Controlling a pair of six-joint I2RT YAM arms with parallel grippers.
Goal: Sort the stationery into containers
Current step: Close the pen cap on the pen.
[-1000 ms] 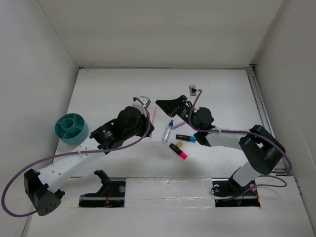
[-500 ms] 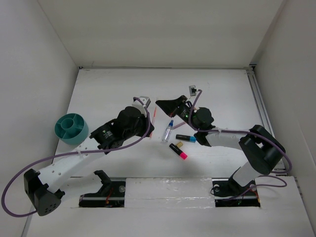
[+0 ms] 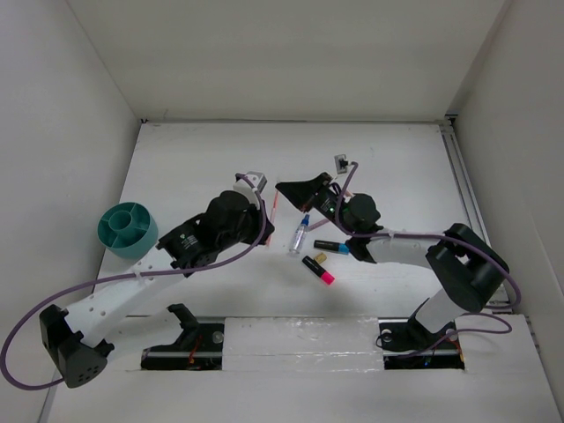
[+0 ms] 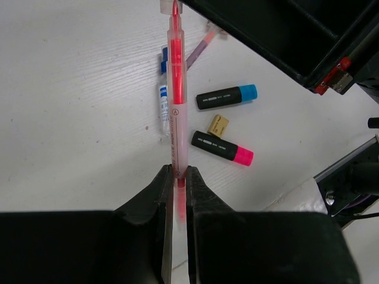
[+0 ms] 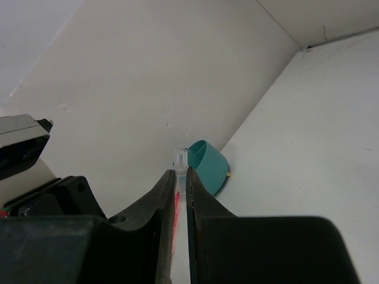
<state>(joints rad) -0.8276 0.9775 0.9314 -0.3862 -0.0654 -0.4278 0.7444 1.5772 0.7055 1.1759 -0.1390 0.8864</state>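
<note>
Left wrist view, nearest first: the left gripper (image 4: pixel 177 174) is clenched on the near end of the thin pink pen (image 4: pixel 176 100), which runs straight away from the fingers above the white table (image 4: pixel 77 89). On the table to the right of the pink pen in this view, the closest thing is the black marker with a pink end (image 4: pixel 222 148). Just past it is the tan eraser-like bit (image 4: pixel 217 125), and farther on the black marker with a blue end (image 4: pixel 227 97). The clear blue-capped bottle (image 4: pixel 163 100) lies partly hidden under the pink pen and shows along its left edge. A mauve pen (image 4: pixel 199 48) slants away to the right of the pink pen's far part.

Right wrist view: the right gripper (image 5: pixel 180 177) is pinched tight on the same pink pen, whose clear tip pokes out between the fingers. Beyond that tip the teal organizer (image 5: pixel 208 167) sits by the wall (image 5: pixel 118 89).

Top external view: the organizer stands well to the left of the pink pen, and the pen spans between the two grippers
</note>
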